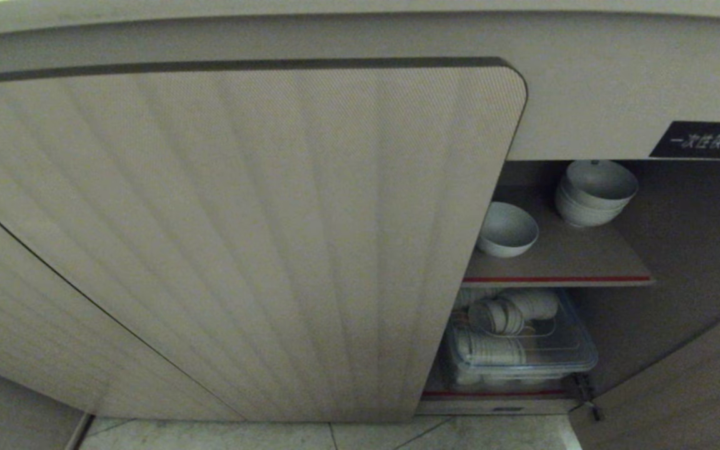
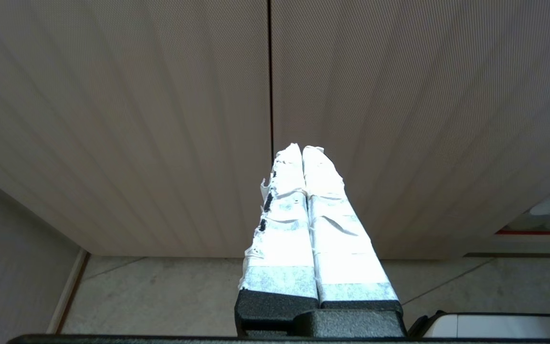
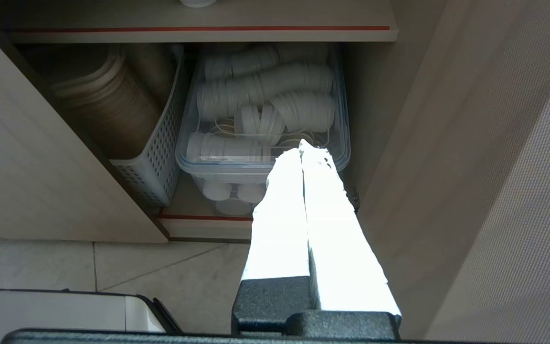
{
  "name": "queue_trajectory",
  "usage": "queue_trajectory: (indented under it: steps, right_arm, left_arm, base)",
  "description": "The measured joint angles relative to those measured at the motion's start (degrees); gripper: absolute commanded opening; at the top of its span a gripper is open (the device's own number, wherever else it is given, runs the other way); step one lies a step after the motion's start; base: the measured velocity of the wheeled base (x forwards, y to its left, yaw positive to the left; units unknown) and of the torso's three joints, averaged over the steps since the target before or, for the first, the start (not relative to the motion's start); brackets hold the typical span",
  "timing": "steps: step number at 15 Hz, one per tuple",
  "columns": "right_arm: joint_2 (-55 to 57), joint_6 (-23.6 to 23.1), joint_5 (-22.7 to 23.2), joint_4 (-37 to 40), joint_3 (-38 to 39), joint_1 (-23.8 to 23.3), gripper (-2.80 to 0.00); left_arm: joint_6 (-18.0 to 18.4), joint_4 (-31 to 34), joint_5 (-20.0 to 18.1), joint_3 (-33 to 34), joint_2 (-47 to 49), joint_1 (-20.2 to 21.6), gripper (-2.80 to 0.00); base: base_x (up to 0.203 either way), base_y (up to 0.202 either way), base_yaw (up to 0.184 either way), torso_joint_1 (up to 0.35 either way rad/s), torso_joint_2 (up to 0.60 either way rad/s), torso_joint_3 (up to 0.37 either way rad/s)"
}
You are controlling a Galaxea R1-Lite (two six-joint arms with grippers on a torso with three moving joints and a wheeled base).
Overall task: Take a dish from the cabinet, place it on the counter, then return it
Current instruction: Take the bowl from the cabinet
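Pale tiled floor (image 1: pixel 335 434) runs along the foot of the cabinet (image 1: pixel 585 106), a low beige unit whose ribbed door (image 1: pixel 241 237) fills most of the head view and covers the left part of the opening. To the right of that door the inside is exposed, with another ribbed door (image 1: pixel 685 387) swung open at the lower right. A small black label (image 1: pixel 704 139) with white characters sits on the front panel above the opening.

Inside, a brown shelf (image 1: pixel 560 278) with a red front edge carries the dish (image 1: pixel 507 229), a single white bowl standing near the door's edge, partly hidden by it. Close to it, deeper and to the right, stands a stack of white bowls (image 1: pixel 594 192). Below the shelf a clear plastic bin (image 1: pixel 522 356) holds sleeves of white lids or cups; beside it is a perforated grey basket (image 3: pixel 153 157) with brownish stacked items.

The left gripper (image 2: pixel 302 149) points at the closed ribbed doors, its taped fingers pressed together and empty. The right gripper (image 3: pixel 302 145) points toward the clear bin, fingers likewise together, holding nothing.
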Motion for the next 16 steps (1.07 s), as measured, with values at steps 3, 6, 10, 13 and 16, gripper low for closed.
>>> queue_trajectory:
  steps: [3,6,10,13,16]
  right_arm:
    - [1.0,-0.8,0.0,-0.1,0.0,0.0,-2.80]
    - [4.2,-0.9,2.3,-1.3,-1.0,0.1,-2.80]
    - [10.2,-3.9,18.4,-1.9,-5.1,0.6,-2.80]
    - [15.9,-4.9,26.9,-2.2,-7.3,0.9,-2.80]
    - [22.9,-6.0,29.6,-2.5,-9.2,1.1,-2.80]
  left_arm:
    - [0.0,0.0,0.0,0.0,0.0,0.0,-2.80]
    - [0.0,0.0,0.0,0.0,0.0,0.0,-2.80]
    - [0.0,0.0,0.0,0.0,0.0,0.0,-2.80]
    - [0.0,0.0,0.0,0.0,0.0,0.0,-2.80]
    - [0.0,0.0,0.0,0.0,0.0,0.0,-2.80]
  base:
    - [0.000,0.000,0.000,0.000,0.00,0.000]
    - [0.000,0.000,0.000,0.000,0.00,0.000]
    - [0.000,0.000,0.000,0.000,0.00,0.000]
    - [0.000,0.000,0.000,0.000,0.00,0.000]
    - [0.000,0.000,0.000,0.000,0.00,0.000]
